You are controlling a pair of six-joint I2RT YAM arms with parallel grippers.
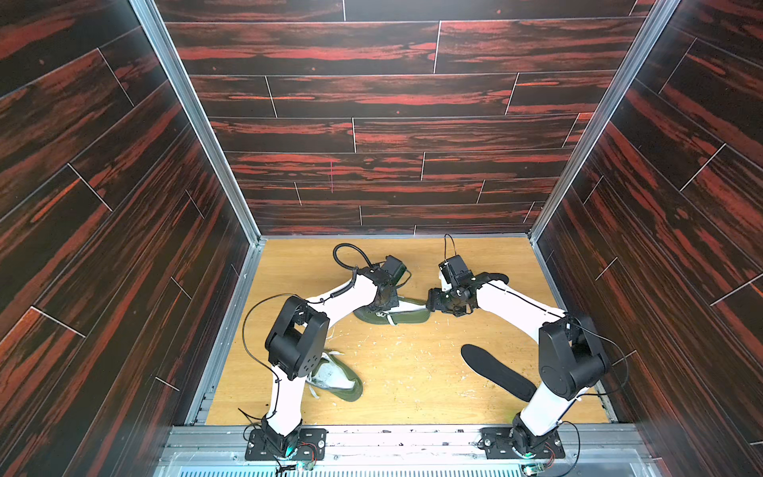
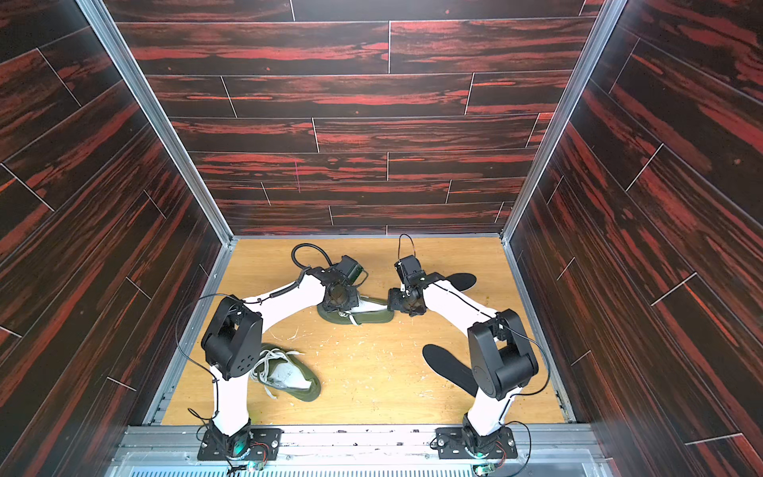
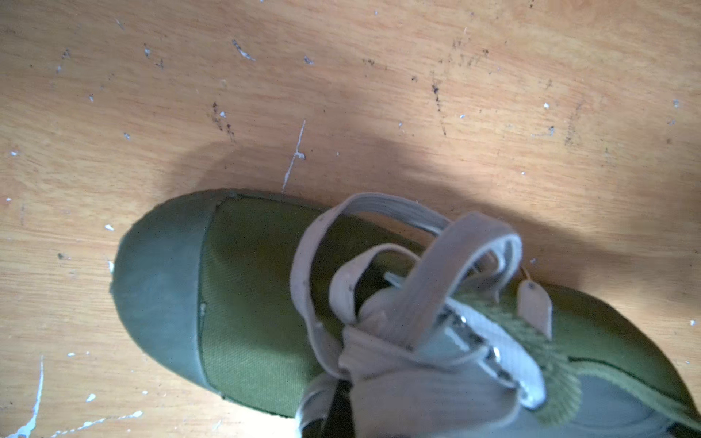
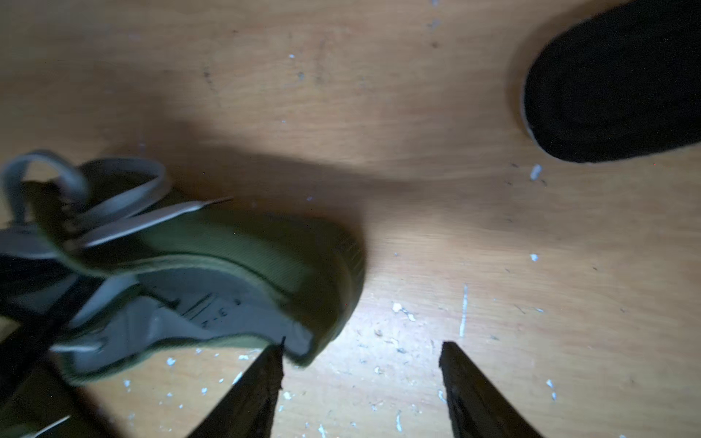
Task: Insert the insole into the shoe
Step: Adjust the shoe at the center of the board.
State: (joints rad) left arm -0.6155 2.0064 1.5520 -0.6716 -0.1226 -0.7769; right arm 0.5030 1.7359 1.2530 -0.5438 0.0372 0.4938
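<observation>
My right pincer (image 4: 362, 349) stands apart. One fingertip (image 4: 265, 379) is just at the heel rim of the shoe (image 4: 235, 242), and the other is over bare worktop (image 4: 417, 170). My left pincer (image 1: 386, 303) is together, down over the same shoe's laces (image 3: 474, 235); I cannot tell what it pinches. The shoe lies flat between the two pincers. An insole (image 1: 497, 278) lies just behind the right pincer, on the side away from the shoe. A second insole (image 1: 495, 371) lies well apart from it, back by that arm's elbow. A second shoe (image 1: 342, 382) lies much nearer my base than the left pincer.
</observation>
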